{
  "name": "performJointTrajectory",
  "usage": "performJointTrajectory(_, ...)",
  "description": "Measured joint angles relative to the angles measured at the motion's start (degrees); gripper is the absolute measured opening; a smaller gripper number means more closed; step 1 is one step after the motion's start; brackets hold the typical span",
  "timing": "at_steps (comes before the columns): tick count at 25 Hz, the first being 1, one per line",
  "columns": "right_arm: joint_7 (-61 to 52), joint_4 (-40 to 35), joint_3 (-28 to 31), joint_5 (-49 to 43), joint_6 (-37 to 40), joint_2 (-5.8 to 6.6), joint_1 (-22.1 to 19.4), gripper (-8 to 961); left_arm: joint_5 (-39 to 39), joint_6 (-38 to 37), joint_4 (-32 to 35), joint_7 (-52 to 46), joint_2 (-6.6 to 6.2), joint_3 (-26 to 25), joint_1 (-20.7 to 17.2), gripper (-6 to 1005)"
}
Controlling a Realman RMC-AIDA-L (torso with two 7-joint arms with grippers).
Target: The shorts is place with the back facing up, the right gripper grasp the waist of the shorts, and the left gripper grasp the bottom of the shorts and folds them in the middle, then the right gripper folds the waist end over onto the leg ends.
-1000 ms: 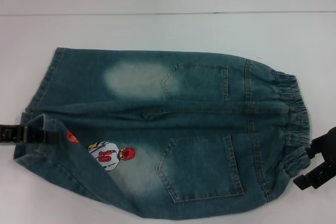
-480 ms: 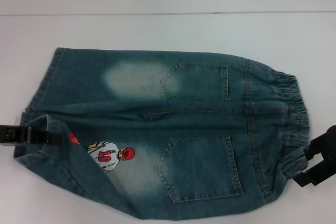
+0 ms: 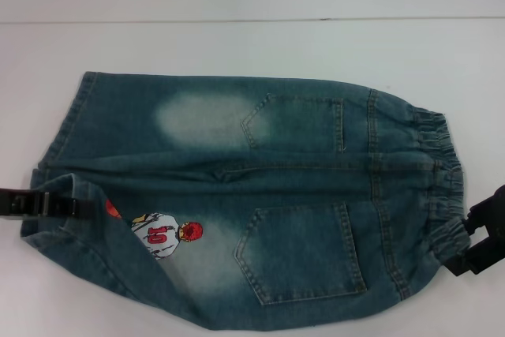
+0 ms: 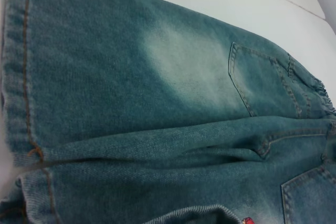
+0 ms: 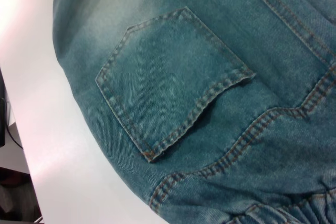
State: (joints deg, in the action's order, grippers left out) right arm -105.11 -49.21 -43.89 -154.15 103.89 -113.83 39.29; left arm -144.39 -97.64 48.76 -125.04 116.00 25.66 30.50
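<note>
Since a second ago the right gripper (image 3: 473,242) has slid outward toward the edge of the head view while staying at the waist of the shorts (image 3: 442,187), and the near leg hem has stayed raised at the left gripper (image 3: 59,206).

The shorts (image 3: 237,195) lie back up across the white desk (image 3: 237,45), waistband on the robot's right, leg ends (image 3: 63,140) on its left. I judge the first fold as only begun: the near hem is raised and turned over beside the left gripper, showing the basketball-player print (image 3: 167,234) numbered 10, but the near half has not been carried over the far half. The lengthwise fold remains, then the waist-over-legs fold.

Left jaws look closed on the bottom of the shorts (image 3: 71,195), where the cloth is pinched up. Right jaws meet the ruffled band, but whether they are clamped I cannot tell.

Counted: one pair of shorts, two back pockets (far one (image 3: 296,124), near one (image 3: 304,254)), two bleached patches, one print, two grippers
</note>
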Motion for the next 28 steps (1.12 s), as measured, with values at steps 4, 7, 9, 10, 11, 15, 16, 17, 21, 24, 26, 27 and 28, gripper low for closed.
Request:
performJointTrajectory(4,0.00,0.00,-0.46,0.13,0.00,-0.51,0.00,766,0.06,0.21,-0.65,0.43,0.02,0.01,0.00,19)
performJointTrajectory(7,0.39,-0.01,-0.86,0.25,0.28,-0.99,0.00,762,0.06,0.64,-1.08,0.51,0.02,0.01,0.01,19)
performJointTrajectory(9,0.92,-0.01,-1.11,0.17,0.39,-1.13,-0.02,759,0.08,0.71,-1.20,0.55,0.02,0.01,0.01,20)
performJointTrajectory(10,1.12,-0.01,-1.17,0.16,0.42,-1.13,-0.04,757,0.11,0.71,-1.22,0.57,-0.01,0.01,0.02,20)
performJointTrajectory(11,1.34,-0.01,-1.24,0.17,0.44,-1.10,-0.08,756,0.12,0.72,-1.23,0.58,-0.06,0.00,0.02,20)
performJointTrajectory(15,1.45,-0.01,-1.24,0.12,0.44,-0.86,-0.17,750,0.14,0.72,-1.23,0.59,-0.10,0.00,0.00,20)
performJointTrajectory(16,1.34,-0.01,-1.23,0.07,0.33,-0.78,-0.18,748,0.14,0.71,-1.23,0.59,-0.11,0.00,0.00,20)
performJointTrajectory(17,1.26,-0.01,-1.22,0.07,0.30,-0.72,-0.21,712,0.15,0.72,-1.23,0.59,-0.12,0.00,0.00,20)
performJointTrajectory(21,1.20,-0.01,-1.19,0.04,0.21,-0.60,-0.29,568,0.16,0.71,-1.22,0.59,-0.14,0.00,0.00,20)
performJointTrajectory(24,1.19,-0.01,-1.12,0.02,0.16,-0.53,-0.42,295,0.17,0.70,-1.21,0.59,-0.16,0.00,0.00,21)
performJointTrajectory(26,1.18,-0.01,-1.03,0.01,0.13,-0.50,-0.51,219,0.16,0.69,-1.20,0.59,-0.20,-0.01,0.04,21)
performJointTrajectory(27,1.18,-0.01,-0.97,0.00,0.13,-0.48,-0.52,181,0.17,0.69,-1.16,0.58,-0.22,-0.07,0.10,21)
performJointTrajectory(28,1.21,0.00,-0.83,0.00,0.12,-0.45,-0.55,144,0.17,0.67,-1.12,0.57,-0.26,-0.15,0.11,21)
